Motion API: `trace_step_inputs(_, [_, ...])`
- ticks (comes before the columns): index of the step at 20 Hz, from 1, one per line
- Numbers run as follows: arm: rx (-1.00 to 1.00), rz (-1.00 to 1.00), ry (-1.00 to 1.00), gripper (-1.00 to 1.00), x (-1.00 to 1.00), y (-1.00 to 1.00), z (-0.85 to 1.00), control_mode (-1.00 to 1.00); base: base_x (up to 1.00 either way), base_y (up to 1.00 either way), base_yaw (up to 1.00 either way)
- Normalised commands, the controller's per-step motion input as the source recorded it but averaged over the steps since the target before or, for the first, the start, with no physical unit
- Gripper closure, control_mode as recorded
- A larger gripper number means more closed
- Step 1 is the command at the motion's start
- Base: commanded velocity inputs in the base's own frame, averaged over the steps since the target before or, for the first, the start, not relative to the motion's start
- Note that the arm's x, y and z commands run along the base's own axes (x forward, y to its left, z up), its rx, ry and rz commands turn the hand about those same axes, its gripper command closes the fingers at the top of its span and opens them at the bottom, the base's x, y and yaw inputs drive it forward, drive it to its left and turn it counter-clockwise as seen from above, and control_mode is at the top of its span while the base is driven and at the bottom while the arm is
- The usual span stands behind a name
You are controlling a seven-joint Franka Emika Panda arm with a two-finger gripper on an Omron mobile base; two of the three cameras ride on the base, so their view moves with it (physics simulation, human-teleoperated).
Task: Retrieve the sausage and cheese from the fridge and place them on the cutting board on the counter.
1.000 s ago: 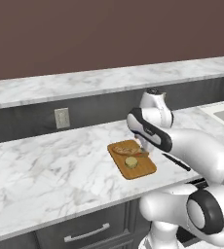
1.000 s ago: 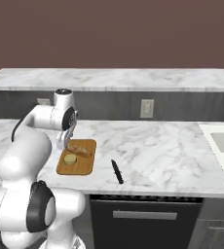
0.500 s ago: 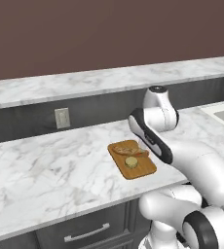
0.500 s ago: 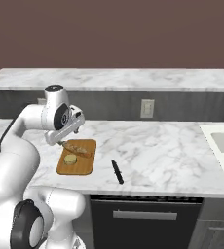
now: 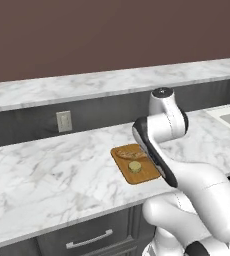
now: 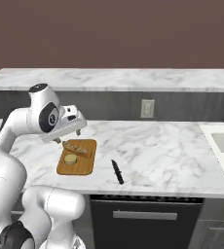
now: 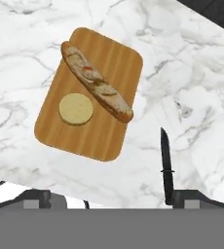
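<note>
Hand view shows the cheese (image 7: 76, 109) on the cutting board (image 7: 104, 141) beside a long bread-like piece (image 7: 96, 81); the gripper (image 6: 70, 136) (jaws wide, empty) should lift straight clear of both.

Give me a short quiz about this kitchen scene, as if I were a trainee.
1. True or false: the knife lies on the cutting board.
2. Which round thing rests on the board? A) cheese B) a plate C) an orange
3. Fill in: the tool above the board is ____ (open or shut).

Key: 1 false, it lies on the counter beside the board. 2 A. 3 open.
</note>
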Motion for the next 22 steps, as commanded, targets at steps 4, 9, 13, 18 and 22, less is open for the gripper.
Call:
trace_step_inputs(4, [0.03, -0.27, -0.1, -1.0, -0.35, -0.25, 0.65, -1.0, 0.0, 0.0, 0.0])
trace_step_inputs(9, [0.11, -0.14, -0.21, -1.0, -0.65, -0.13, 0.59, -1.0, 0.0, 0.0, 0.0])
trace_step_inputs(13, [0.21, -0.16, -0.35, -1.0, -0.76, -0.02, 0.37, -1.0, 0.0, 0.0, 0.0])
trace_step_inputs(18, [0.26, -0.1, -0.39, -1.0, -0.7, 0.0, 0.17, -1.0, 0.0, 0.0, 0.0])
trace_step_inputs(22, [0.24, -0.14, -0.14, -1.0, -0.55, -0.01, 0.58, -1.0, 0.0, 0.0, 0.0])
